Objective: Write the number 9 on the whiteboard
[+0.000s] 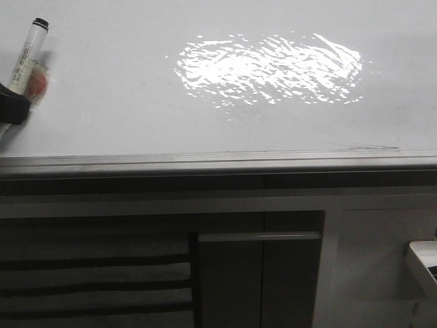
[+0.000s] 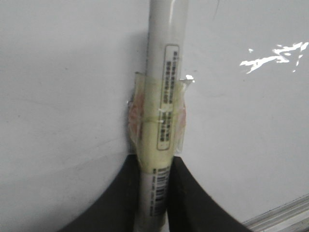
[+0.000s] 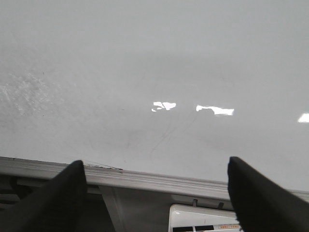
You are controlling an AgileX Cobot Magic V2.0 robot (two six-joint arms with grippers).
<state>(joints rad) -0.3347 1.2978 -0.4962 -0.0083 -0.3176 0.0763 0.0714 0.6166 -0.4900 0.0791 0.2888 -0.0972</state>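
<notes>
At far left of the front view: left hand (image 1: 13, 106), closed on the lower barrel of a marker (image 1: 29, 58). Left wrist view: left hand (image 2: 153, 193) with dark fingers (image 2: 116, 203) pinching the marker (image 2: 161, 72) just below a wrap of yellowish tape (image 2: 157, 125); barcode end of the barrel between the pads, printed label above. Black cap or tip end uppermost, tilted slightly right in the front view; contact with the board cannot be told.

Handling, as judged: light, rigid plastic tube, smooth and prone to rotate or slide in a pinch grip; tape probably added for friction or as a stop. Best hold low on the barrel, near the tape, as now; moderate pressure only, since pressing hard on the tip risks pushing the pen back through the fingers.

Whiteboard (image 1: 123, 102): glossy, hard, flat, low friction under a tip; bright glare patch (image 1: 270, 68) right of centre; grey edge rail (image 1: 218, 162) along the near side. No 9 visible anywhere on the surface; writing judged not yet begun.

Right wrist view: right hand (image 3: 157, 193), fingers (image 3: 53, 198) spread wide, empty, over the rail (image 3: 159, 180) and bare board (image 3: 154, 72). Below the rail, a dark slatted cabinet (image 1: 95, 280).
</notes>
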